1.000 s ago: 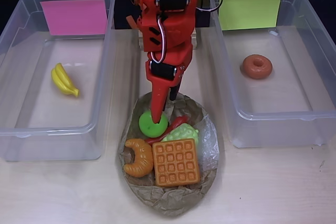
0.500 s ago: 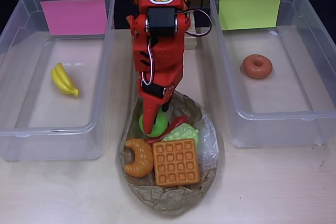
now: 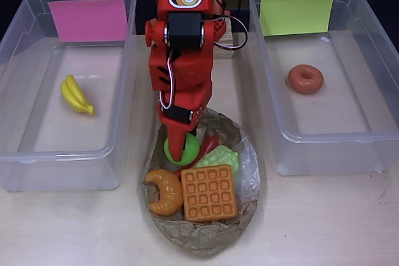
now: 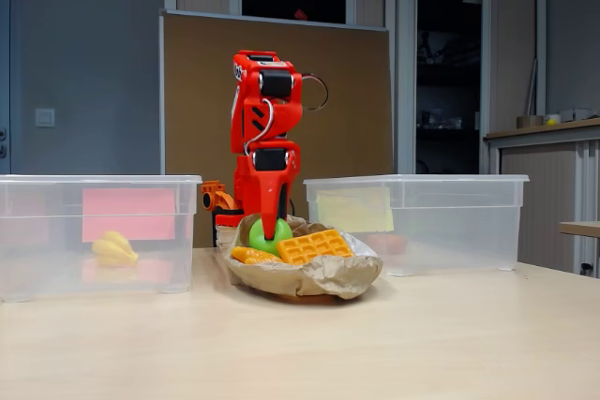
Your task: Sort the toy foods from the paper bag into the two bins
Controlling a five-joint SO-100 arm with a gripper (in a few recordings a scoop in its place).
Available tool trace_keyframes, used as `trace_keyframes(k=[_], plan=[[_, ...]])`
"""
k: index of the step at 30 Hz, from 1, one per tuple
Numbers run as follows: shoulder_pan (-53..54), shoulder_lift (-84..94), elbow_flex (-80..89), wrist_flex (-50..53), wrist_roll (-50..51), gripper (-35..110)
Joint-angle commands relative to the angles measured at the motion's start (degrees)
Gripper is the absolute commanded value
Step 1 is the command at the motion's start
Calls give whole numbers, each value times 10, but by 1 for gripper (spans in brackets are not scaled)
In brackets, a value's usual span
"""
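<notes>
The green apple lies at the far end of the paper bag, and the gripper points down onto it, likely to lift it; whether the fingers have closed on it I cannot tell. Near the apple lie the grapes, chili, croissant and waffle. Left of the bag the pink-sheet bin holds bananas; right, the green-sheet bin holds a donut. The pale wooden table stands before a brown board.

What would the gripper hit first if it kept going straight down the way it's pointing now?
The green apple. The gripper points down onto it in the overhead view and looks level with it in the fixed view, seemingly already touching. Beneath the apple lies the paper bag.
</notes>
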Motion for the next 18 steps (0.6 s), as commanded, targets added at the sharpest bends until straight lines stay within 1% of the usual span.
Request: trace_keyframes(k=[1,6,10,14,18], plan=[[-26,24,-70,65,-1,20],[-54,47,-164,159,6,19],[-64,93,-197,207,6,20],[-37,184,-164,238,4,22],[26,297,-85,239,-8,21]])
